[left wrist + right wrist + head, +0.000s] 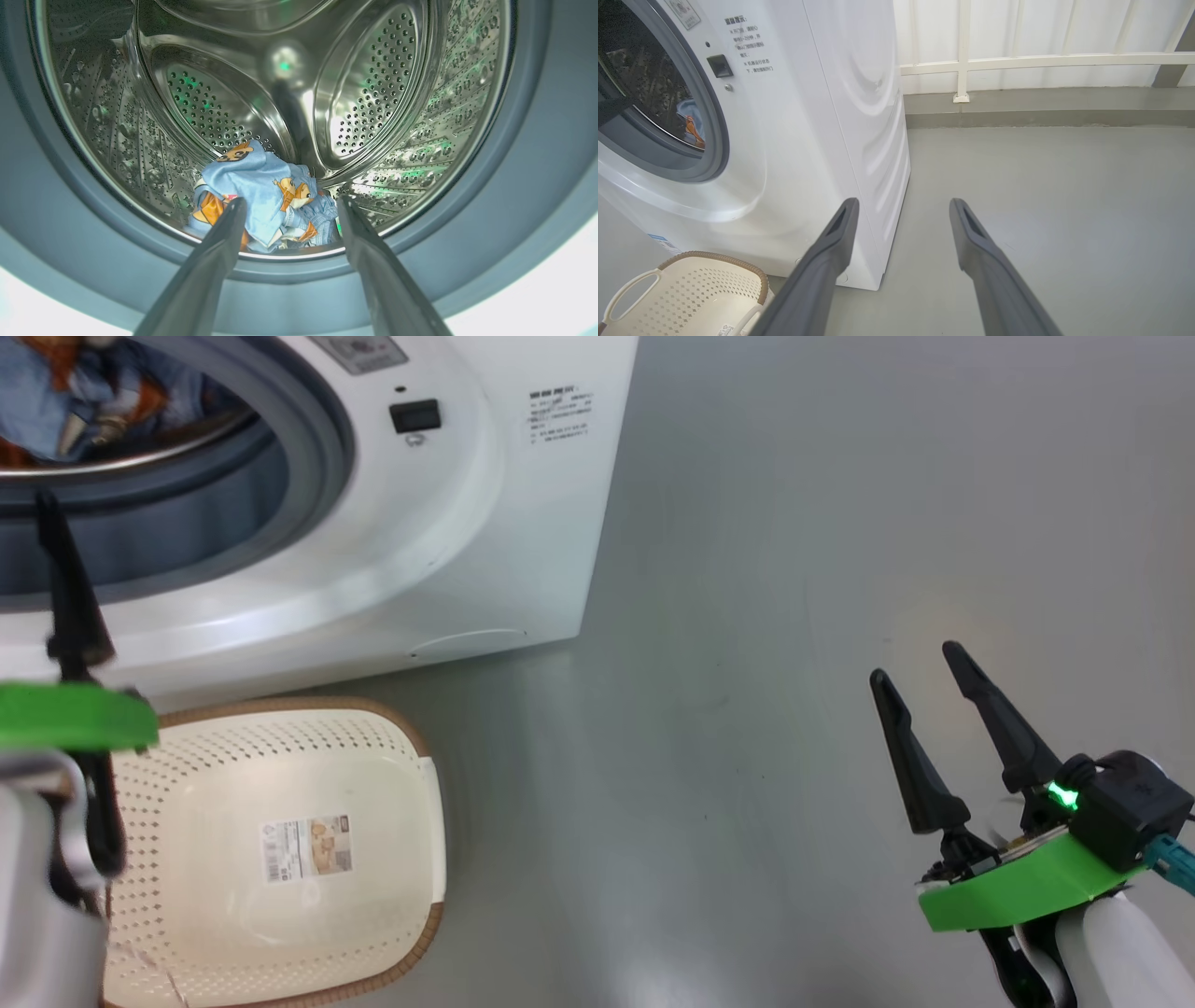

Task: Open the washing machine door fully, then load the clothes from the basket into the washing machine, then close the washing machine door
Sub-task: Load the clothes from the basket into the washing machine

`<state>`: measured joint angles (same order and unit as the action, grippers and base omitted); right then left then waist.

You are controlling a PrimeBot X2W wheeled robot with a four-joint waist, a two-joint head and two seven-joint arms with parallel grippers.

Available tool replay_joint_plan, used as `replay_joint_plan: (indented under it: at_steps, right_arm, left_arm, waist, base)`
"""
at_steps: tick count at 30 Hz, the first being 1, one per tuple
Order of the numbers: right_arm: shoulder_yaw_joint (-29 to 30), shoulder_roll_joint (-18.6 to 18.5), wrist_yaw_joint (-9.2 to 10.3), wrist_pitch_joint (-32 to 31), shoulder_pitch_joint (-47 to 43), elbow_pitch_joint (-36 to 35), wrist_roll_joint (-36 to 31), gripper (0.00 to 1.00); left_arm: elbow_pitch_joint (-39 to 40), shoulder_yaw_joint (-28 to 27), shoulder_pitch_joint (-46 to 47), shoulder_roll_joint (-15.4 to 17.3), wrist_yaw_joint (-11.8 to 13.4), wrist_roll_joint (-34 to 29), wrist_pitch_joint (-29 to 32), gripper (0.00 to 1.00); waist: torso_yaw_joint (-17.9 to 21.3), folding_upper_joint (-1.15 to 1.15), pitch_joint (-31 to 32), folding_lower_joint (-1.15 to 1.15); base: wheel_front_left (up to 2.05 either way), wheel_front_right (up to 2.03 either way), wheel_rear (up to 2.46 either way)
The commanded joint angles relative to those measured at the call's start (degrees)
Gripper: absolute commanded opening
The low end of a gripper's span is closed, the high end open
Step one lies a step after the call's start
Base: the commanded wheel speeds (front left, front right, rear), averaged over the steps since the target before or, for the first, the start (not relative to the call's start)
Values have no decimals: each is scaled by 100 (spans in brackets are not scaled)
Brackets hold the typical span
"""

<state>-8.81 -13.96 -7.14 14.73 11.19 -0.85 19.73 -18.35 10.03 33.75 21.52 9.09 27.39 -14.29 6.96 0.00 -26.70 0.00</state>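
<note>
The washing machine (523, 523) stands with its mouth uncovered; its door is out of view. The clothes (254, 186), light blue with orange figures, lie heaped at the front of the steel drum (373, 93), also visible as clothes (56, 392) and clothes (691, 126). My left gripper (292, 201) is open at the grey gasket (537, 163), pointing into the drum just short of the heap and holding nothing; one finger (70, 597) rises before the opening. The basket (233, 775) sits on the floor below the machine, nothing in it but its label. My right gripper (915, 665) hangs open over bare floor, well to the right.
Grey floor (747, 616) stretches to the right of the machine. A white railing (1017, 60) above a low grey kerb (1041, 116) closes off the far side. The basket (691, 289) almost touches the machine's front bottom edge.
</note>
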Motion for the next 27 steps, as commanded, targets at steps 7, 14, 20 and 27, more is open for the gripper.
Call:
replay_joint_plan:
  at_steps: [7,14,20,27]
  right_arm:
    - [-132,-144,-35,27,-307,-68,-139,100]
    - [-54,-209,-35,27,-564,4,-182,100]
    - [-78,-240,-35,27,-823,44,-232,100]
    - [-60,-268,-35,27,-1030,32,-259,100]
  left_arm:
    - [1242,-261,-1425,194,492,-80,-46,100]
    - [2072,-247,-2649,-34,861,-152,-57,100]
    - [2412,-151,-3375,-220,982,-163,-62,100]
    - [2616,-16,-3892,-347,1001,-209,-66,100]
  waist:
    - [-146,0,500,0]
    - [-327,0,973,0]
    - [-479,0,1375,0]
    - [-595,0,1655,0]
  base:
    - [0,0,0]
    - [0,0,0]
    - [0,0,0]
    - [0,0,0]
